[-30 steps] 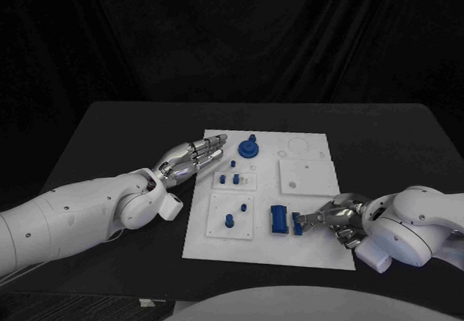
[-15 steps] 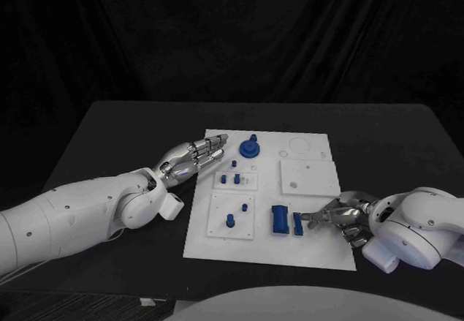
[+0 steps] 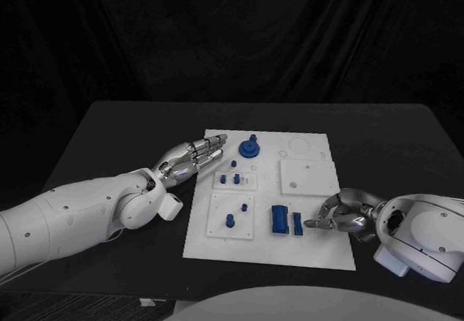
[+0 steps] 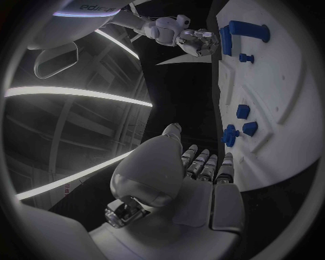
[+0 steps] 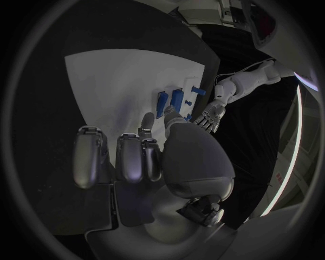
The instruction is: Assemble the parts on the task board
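Blue block [image 3: 297,223] — beside right robot hand [image 3: 341,214]

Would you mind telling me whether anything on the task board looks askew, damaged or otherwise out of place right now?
Nothing stands out. The task board lies flat on the table, its blue parts sit on its panels and white base, and nothing looks broken or spilled. The right hand is beside the two blue blocks; the left hand hovers over the board's far left edge.

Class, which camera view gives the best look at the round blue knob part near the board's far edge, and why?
The head view: the round blue knob part sits unobstructed on the task board, seen from above. The left wrist view shows it edge-on beyond the left hand. In the right wrist view I cannot make it out.
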Tool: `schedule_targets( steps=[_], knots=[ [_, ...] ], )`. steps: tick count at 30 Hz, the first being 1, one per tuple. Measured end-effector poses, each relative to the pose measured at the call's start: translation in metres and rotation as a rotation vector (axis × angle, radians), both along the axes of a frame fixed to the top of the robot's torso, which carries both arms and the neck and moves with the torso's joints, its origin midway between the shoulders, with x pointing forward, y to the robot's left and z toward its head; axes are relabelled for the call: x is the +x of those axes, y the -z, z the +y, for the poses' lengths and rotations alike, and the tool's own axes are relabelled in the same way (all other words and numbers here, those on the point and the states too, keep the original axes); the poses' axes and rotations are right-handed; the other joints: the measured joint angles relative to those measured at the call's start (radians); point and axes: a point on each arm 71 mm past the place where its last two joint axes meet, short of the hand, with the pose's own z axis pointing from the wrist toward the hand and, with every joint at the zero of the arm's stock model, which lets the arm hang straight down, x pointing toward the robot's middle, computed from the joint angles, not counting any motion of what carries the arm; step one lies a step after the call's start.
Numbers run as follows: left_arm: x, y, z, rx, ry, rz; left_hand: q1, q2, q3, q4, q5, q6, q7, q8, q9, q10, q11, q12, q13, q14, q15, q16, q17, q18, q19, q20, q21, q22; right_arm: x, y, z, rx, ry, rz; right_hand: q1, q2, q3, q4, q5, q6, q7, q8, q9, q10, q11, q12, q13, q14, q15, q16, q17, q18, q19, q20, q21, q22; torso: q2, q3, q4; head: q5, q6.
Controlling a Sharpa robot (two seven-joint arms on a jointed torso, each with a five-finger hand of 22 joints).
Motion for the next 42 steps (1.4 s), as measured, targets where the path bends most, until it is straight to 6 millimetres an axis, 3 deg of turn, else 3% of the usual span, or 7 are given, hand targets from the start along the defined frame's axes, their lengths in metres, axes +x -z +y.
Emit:
schedule_targets(
  steps=[2, 3, 6, 11, 27, 36, 42],
  knots=[
    [0.000, 0.000, 0.000, 0.000, 0.000, 0.000, 0.000, 0.000, 0.000, 0.000, 0.004, 0.000, 0.000, 0.000, 0.000, 0.000, 0.000, 0.000, 0.000, 0.000, 0.000, 0.000, 0.000, 0.000, 0.000, 0.000, 0.000, 0.000, -0.001, 0.000, 0.001, -0.016, -0.027, -0.016, 0.000, 0.000, -0.001, 0.010, 0.000, 0.013, -0.008, 0.078, 0.081, -0.001, -0.008, 0.000, 0.000, 0.000, -0.008, 0.000, -0.010, 0.000, 0.002, -0.009, 0.002, 0.000, 0.000, 0.0000, 0.0000, 0.000, 0.000],
    [0.000, 0.000, 0.000, 0.000, 0.000, 0.000, 0.000, 0.000, 0.000, 0.000, 0.004, 0.000, 0.000, 0.000, 0.000, 0.000, 0.000, 0.000, 0.000, 0.000, 0.000, 0.000, 0.000, 0.000, 0.000, 0.000, 0.000, 0.000, -0.002, 0.001, 0.002, -0.027, -0.044, -0.026, 0.000, 0.000, -0.001, 0.012, 0.000, 0.048, -0.012, 0.129, 0.134, 0.001, -0.010, 0.000, 0.000, -0.002, -0.010, 0.000, -0.011, 0.000, 0.002, -0.009, 0.002, 0.000, 0.000, 0.0000, 0.0000, 0.000, 0.000],
    [0.000, 0.000, 0.000, 0.000, 0.000, 0.000, 0.000, 0.000, 0.000, 0.000, 0.004, 0.000, 0.000, 0.000, 0.000, 0.000, 0.000, 0.000, 0.000, 0.000, 0.000, 0.000, 0.000, 0.000, 0.000, 0.000, 0.000, 0.000, -0.003, 0.001, 0.004, -0.049, -0.081, -0.046, 0.000, 0.000, -0.003, 0.022, 0.000, 0.118, -0.019, 0.215, 0.222, 0.000, -0.017, 0.000, 0.000, 0.001, -0.015, 0.000, -0.009, 0.000, 0.002, -0.016, 0.008, 0.000, 0.000, 0.0000, 0.0009, 0.000, 0.000],
    [0.000, 0.000, 0.001, 0.000, -0.001, 0.000, 0.000, 0.000, 0.000, 0.000, 0.004, 0.000, 0.000, 0.000, 0.001, 0.000, 0.000, 0.000, 0.000, 0.000, 0.000, 0.000, 0.000, 0.000, 0.000, 0.000, 0.000, 0.000, -0.005, 0.002, 0.008, -0.072, -0.126, -0.060, 0.000, 0.000, -0.003, 0.022, 0.000, 0.126, -0.021, 0.228, 0.243, 0.000, -0.017, 0.000, 0.000, 0.001, -0.015, 0.000, -0.006, 0.000, 0.002, -0.016, 0.008, 0.000, 0.000, 0.0002, 0.0012, 0.001, 0.000],
    [0.000, 0.001, 0.000, 0.002, -0.001, 0.001, 0.000, 0.000, 0.000, 0.000, 0.004, 0.000, 0.000, 0.000, 0.001, 0.000, 0.000, 0.000, 0.000, 0.000, 0.000, 0.000, 0.000, 0.000, 0.000, 0.000, 0.000, 0.000, -0.004, 0.005, 0.012, -0.099, -0.173, -0.072, -0.006, -0.005, -0.005, 0.030, 0.000, 0.134, -0.021, 0.239, 0.259, 0.000, -0.017, 0.000, 0.000, -0.002, -0.018, 0.000, -0.011, 0.000, 0.002, -0.016, 0.008, 0.000, -0.001, -0.0001, 0.0012, -0.002, 0.000],
    [0.000, 0.001, 0.000, 0.002, -0.001, 0.001, 0.000, 0.000, 0.000, 0.000, 0.004, 0.000, 0.000, 0.000, 0.001, 0.000, 0.000, 0.000, 0.000, 0.000, 0.000, 0.000, 0.000, 0.000, 0.000, 0.000, 0.000, 0.000, -0.002, 0.006, 0.013, -0.106, -0.173, -0.076, -0.027, 0.016, -0.007, 0.040, 0.000, 0.130, -0.024, 0.239, 0.263, 0.001, -0.024, 0.000, 0.000, 0.001, -0.022, 0.000, -0.017, 0.000, -0.001, -0.019, 0.008, 0.000, -0.001, -0.0002, 0.0014, -0.001, 0.000],
    [0.000, 0.001, 0.000, 0.001, 0.000, 0.001, 0.000, 0.000, 0.000, 0.000, 0.004, 0.000, 0.000, 0.000, 0.001, 0.000, 0.000, 0.000, 0.000, 0.000, 0.000, 0.000, 0.000, 0.000, -0.004, 0.004, 0.000, 0.000, 0.000, 0.008, 0.014, -0.109, -0.174, -0.077, -0.030, 0.018, -0.007, 0.040, 0.000, 0.130, -0.024, 0.239, 0.266, 0.001, -0.024, 0.000, 0.000, 0.001, -0.022, 0.000, -0.017, 0.000, -0.001, -0.019, 0.008, 0.000, 0.000, -0.0002, 0.0016, 0.000, 0.000]
  ],
)
